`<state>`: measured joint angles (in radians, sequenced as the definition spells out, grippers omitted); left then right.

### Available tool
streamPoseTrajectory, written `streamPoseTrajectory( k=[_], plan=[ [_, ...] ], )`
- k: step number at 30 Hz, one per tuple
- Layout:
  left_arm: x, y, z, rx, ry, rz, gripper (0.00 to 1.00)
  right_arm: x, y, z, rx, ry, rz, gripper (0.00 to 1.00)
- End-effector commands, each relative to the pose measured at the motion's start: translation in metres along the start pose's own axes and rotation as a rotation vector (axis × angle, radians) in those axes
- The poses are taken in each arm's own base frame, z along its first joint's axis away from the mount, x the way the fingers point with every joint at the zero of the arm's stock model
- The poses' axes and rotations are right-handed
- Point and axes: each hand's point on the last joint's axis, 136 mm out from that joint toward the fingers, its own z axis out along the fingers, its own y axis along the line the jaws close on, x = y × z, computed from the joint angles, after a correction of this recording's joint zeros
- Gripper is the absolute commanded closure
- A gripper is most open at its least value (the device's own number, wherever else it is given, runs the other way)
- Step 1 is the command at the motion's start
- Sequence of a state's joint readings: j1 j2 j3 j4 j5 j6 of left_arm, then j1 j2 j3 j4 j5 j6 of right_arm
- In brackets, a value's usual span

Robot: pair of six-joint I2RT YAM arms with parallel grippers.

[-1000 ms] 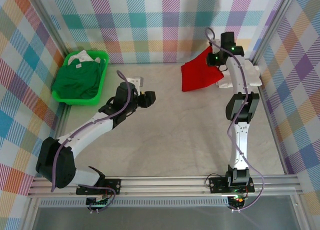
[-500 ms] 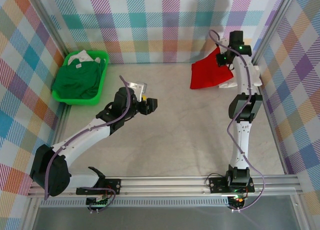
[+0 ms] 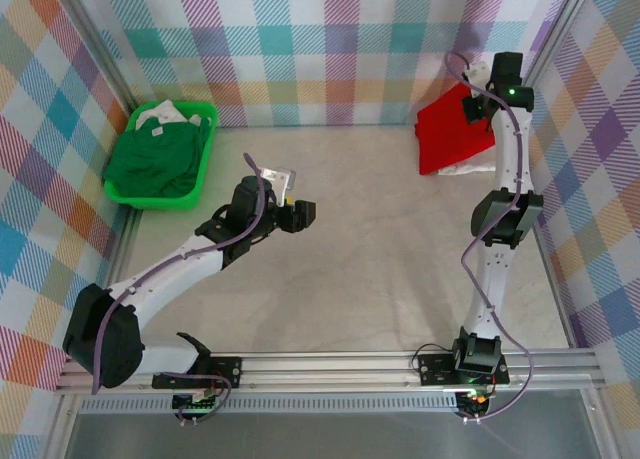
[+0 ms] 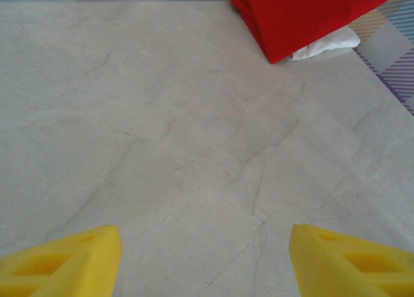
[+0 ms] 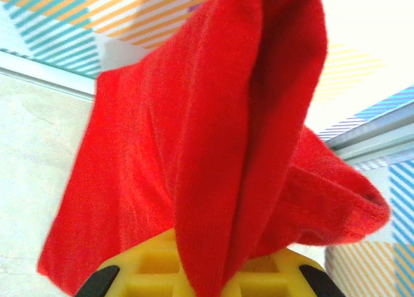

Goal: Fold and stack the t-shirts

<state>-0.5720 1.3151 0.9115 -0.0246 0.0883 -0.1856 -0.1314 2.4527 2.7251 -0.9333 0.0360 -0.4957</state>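
Note:
The bright red t-shirt (image 3: 447,134) hangs bunched from my right gripper (image 3: 480,101) at the back right corner, its lower edge draped over a cream-white t-shirt (image 3: 472,167) lying on the table. In the right wrist view the red t-shirt (image 5: 213,135) is pinched in folds in my right gripper (image 5: 217,277), which is shut on it. The dark green t-shirt (image 3: 153,159) lies crumpled in the basket. My left gripper (image 3: 302,214) hovers open over mid-table. In the left wrist view my left gripper (image 4: 206,258) has nothing between its fingers, with the red t-shirt (image 4: 304,12) and cream-white t-shirt (image 4: 326,43) far ahead.
A bright green plastic basket (image 3: 208,114) stands at the back left, with a pale cloth (image 3: 165,109) behind the green shirt. Checked walls and metal frame posts close in the back and sides. Bare grey tabletop (image 3: 350,269) spreads between the arms.
My right gripper has carried the red t-shirt to the right and back, over the cream-white one. The left gripper has drifted slightly nearer, still open.

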Motion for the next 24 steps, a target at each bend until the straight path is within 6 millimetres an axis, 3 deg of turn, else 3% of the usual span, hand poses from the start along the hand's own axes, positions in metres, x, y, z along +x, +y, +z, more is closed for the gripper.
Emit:
streamPoseTrajectory(
  k=[1, 10, 13, 15, 16, 20, 24],
  plan=[
    [-0.005, -0.005, 0.003, 0.016, 0.000, 0.020, 0.30, -0.029, -0.024, -0.028, 0.084, -0.096, -0.052, 1.00],
    [-0.008, -0.004, 0.008, 0.004, 0.019, 0.021, 0.30, -0.009, -0.063, 0.007, 0.222, -0.060, -0.101, 1.00],
    [-0.009, -0.003, 0.008, -0.004, 0.024, 0.024, 0.29, -0.003, -0.069, 0.022, 0.251, -0.054, -0.103, 0.84],
    [-0.009, -0.002, 0.008, -0.013, 0.031, 0.031, 0.29, 0.003, -0.072, 0.033, 0.272, -0.042, -0.105, 0.50],
    [-0.010, -0.001, 0.008, -0.020, 0.032, 0.033, 0.29, 0.007, -0.077, 0.038, 0.303, -0.029, -0.110, 0.43],
    [-0.017, 0.000, 0.000, -0.040, 0.027, 0.048, 0.28, 0.011, -0.093, 0.038, 0.379, -0.008, -0.095, 0.40],
    [-0.027, 0.008, -0.009, -0.099, -0.020, 0.063, 0.27, 0.002, -0.088, 0.013, 0.345, -0.036, 0.011, 0.36]
  ],
)
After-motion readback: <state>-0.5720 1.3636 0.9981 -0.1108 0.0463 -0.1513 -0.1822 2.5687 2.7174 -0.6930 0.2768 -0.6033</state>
